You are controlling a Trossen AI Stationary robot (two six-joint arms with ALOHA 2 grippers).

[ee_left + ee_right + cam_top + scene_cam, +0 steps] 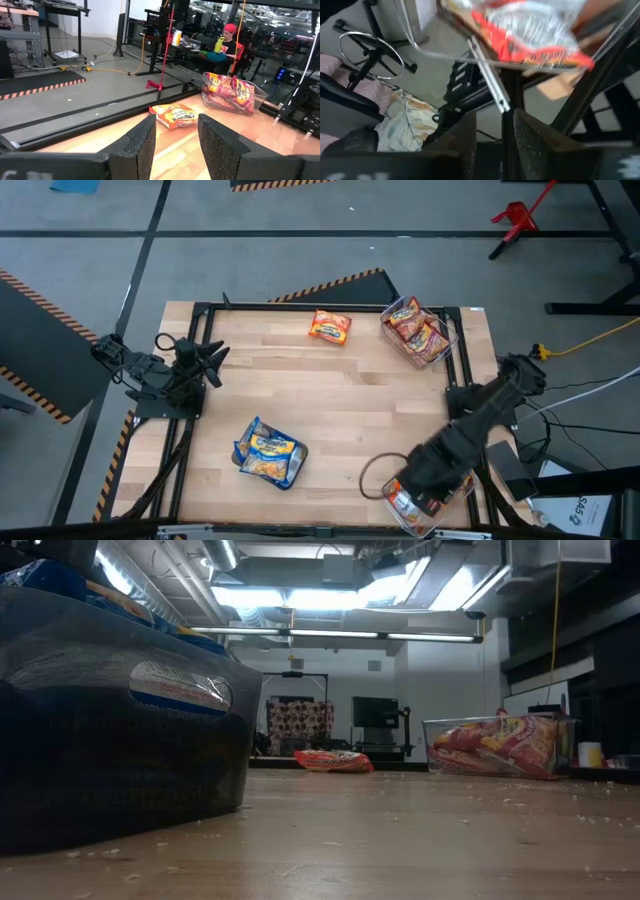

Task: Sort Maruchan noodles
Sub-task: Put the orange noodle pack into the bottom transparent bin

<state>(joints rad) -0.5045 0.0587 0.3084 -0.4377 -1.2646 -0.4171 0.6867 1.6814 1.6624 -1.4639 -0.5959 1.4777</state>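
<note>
An orange-red noodle packet [330, 327] lies flat on the wooden table near its far edge; it also shows in the left wrist view [175, 116] and the low view [335, 760]. A clear bin [418, 332] at the far right holds several orange-red packets. A bin [268, 452] at the near middle holds blue-yellow packets. A clear bin [418, 508] at the near right corner holds a silver-and-red packet [535, 30]. My left gripper [207, 360] is open and empty at the table's left edge, pointing at the loose packet. My right gripper [495, 135] is open and empty above the near-right bin.
The table has a black metal frame [300, 305] around its edge. The blue-packet bin fills the left of the low view [110, 720]. A cable loop [375, 476] lies beside the right arm. A person in a red cap [230, 34] sits far behind the table.
</note>
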